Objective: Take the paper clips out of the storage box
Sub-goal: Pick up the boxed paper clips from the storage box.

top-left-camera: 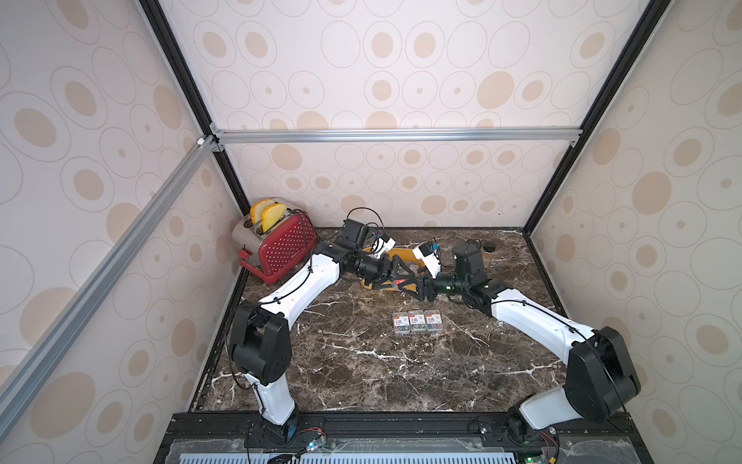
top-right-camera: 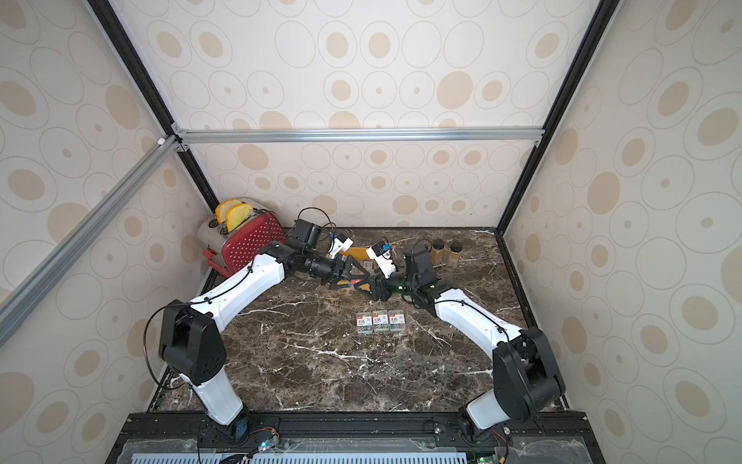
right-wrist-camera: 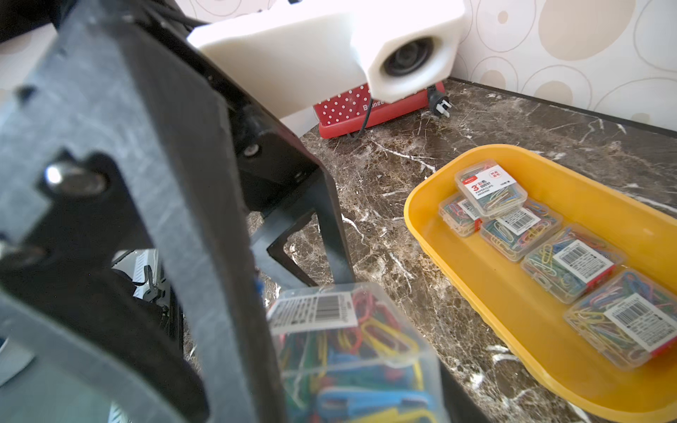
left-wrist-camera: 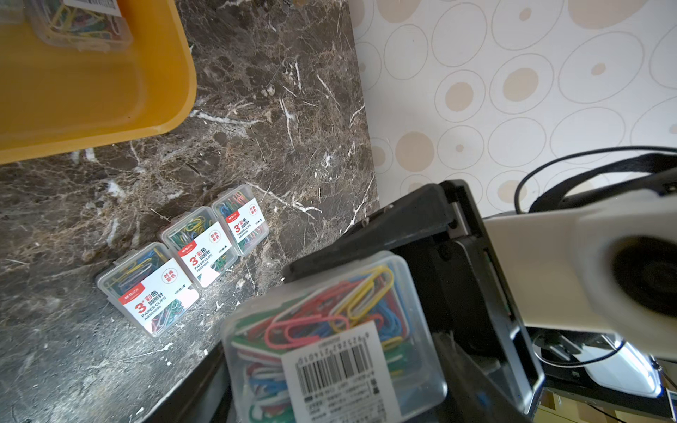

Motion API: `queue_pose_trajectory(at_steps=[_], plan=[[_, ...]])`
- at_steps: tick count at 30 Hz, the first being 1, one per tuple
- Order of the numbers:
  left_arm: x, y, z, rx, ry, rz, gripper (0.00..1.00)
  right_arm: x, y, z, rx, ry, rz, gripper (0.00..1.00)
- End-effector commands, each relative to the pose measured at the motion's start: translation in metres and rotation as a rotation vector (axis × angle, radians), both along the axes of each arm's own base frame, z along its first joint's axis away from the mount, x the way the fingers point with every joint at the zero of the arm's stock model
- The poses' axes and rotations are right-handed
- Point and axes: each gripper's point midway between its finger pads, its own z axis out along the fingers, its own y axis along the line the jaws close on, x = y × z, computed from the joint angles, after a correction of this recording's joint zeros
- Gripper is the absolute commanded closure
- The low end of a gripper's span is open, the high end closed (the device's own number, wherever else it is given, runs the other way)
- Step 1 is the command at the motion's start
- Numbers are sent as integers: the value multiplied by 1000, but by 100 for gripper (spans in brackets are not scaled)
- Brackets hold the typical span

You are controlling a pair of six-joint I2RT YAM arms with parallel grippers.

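Left tool [top-left-camera: 395, 278]: clamped on a clear box of paper clips [left-wrist-camera: 329, 348], jaws fairly wide across it, barcode side towards the wrist camera.
Right tool [top-left-camera: 407, 286]: nose to nose with the left one, fingers [right-wrist-camera: 154, 227] on either side of the same box; cannot tell whether pressing or only flanking (too blurred up close).
Held box: lifted off the counter [top-left-camera: 361, 361], between both tools, just outside the near rim of the yellow tub [right-wrist-camera: 487, 289].
In the tub: five more clip boxes [right-wrist-camera: 573, 262] in a rough line, one label-up on top of two others at one end, the rest barcode-up.
On the counter: three clip boxes [top-left-camera: 416, 321] in a tight row, labels up, nearer the robot than the tools and well apart from the tub.
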Motion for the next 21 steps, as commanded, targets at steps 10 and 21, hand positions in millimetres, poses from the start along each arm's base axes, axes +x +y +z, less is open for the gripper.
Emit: queue_pose_trajectory(at_steps=[10,21], plan=[[1,8,27,-23,-118,17,15,-7,-7,18,12,16,-22,57],[38,68,73,28,-402,196,8,-10,-28,16,10,195,-111,61]])
